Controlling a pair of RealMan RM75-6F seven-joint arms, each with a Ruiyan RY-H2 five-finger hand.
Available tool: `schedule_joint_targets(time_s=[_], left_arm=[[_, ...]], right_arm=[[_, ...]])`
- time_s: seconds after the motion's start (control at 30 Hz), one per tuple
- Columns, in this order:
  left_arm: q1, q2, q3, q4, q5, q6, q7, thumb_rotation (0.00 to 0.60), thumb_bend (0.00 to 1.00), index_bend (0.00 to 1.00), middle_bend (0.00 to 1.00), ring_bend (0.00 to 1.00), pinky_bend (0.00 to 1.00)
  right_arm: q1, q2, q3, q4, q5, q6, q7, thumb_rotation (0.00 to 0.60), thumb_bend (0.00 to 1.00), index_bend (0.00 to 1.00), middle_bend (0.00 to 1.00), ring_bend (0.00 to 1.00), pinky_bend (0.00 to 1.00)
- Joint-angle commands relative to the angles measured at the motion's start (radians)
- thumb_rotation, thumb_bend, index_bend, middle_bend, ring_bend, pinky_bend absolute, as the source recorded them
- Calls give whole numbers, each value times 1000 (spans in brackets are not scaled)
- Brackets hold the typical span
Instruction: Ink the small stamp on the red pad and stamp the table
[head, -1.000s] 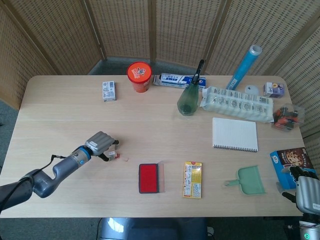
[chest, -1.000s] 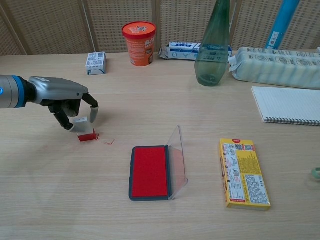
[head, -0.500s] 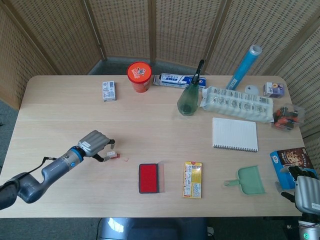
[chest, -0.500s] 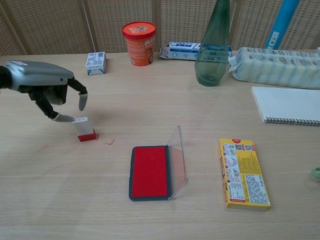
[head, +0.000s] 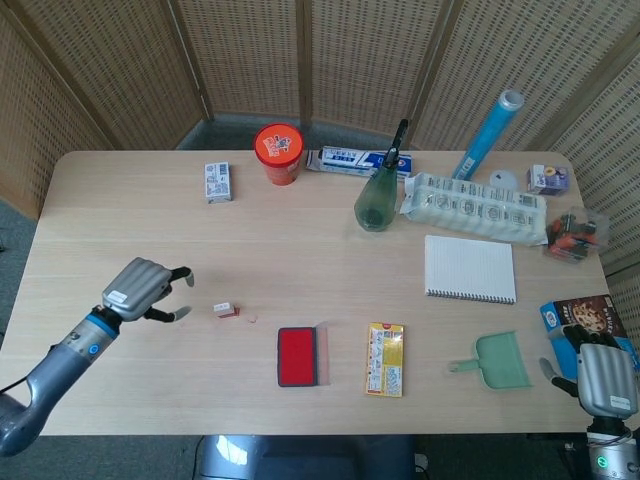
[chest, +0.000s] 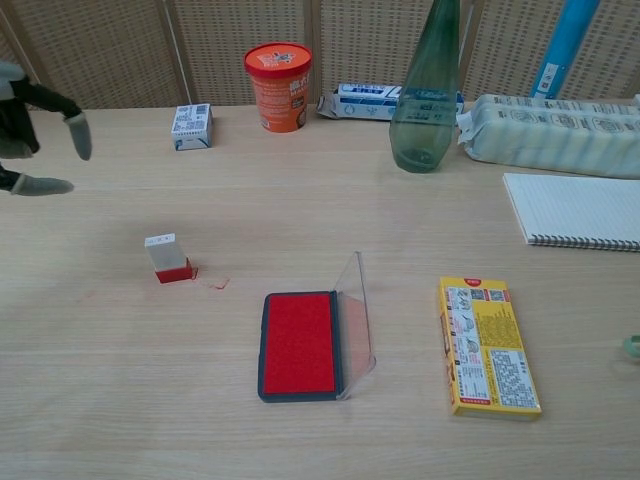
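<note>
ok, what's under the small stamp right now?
The small stamp stands upright on the bare table, left of the red pad. A faint red mark shows beside it. Any print directly beneath is covered by its red base.

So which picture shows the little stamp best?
The chest view. There the small stamp is close and clear: it stands upright on the table, with a white top and red base, and no hand touches it. In the head view it is only a tiny speck left of the red ink pad.
</note>
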Motion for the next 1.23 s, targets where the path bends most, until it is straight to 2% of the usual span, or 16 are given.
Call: schedule_joint_targets(time_s=[0.03,0.2,0.4,0.57,0.8,1.23], left_arm=[[57,35,12,-49,-8,60,26,502,258,396,1000,1000,879],[143,50,25,-83,-12,156,42,504,258,463,1000,977,752],[238,54,39,-96,-12,256,39,508,258,482,1000,911,695],[286,61,39,-104,2,305,30,507,257,483,1000,898,682],[309,52,28,-103,26,316,8,512,257,483,1000,898,679],[303,26,-1,-91,27,260,20,518,257,483,1000,898,678]], right_arm=[[5,0,0,-3,-3,-4,-6,593,262,454,448,464,372],[13,8,-3,-19,-10,-11,-21,591,263,454,444,430,362],[18,18,-9,-39,-22,-10,-31,591,263,454,440,416,343],[20,18,-14,-43,-33,-6,-30,587,263,454,440,415,339],[21,16,-18,-38,-39,-3,-21,591,263,454,439,415,337],[19,13,-17,-28,-26,0,-20,592,262,459,439,415,338]])
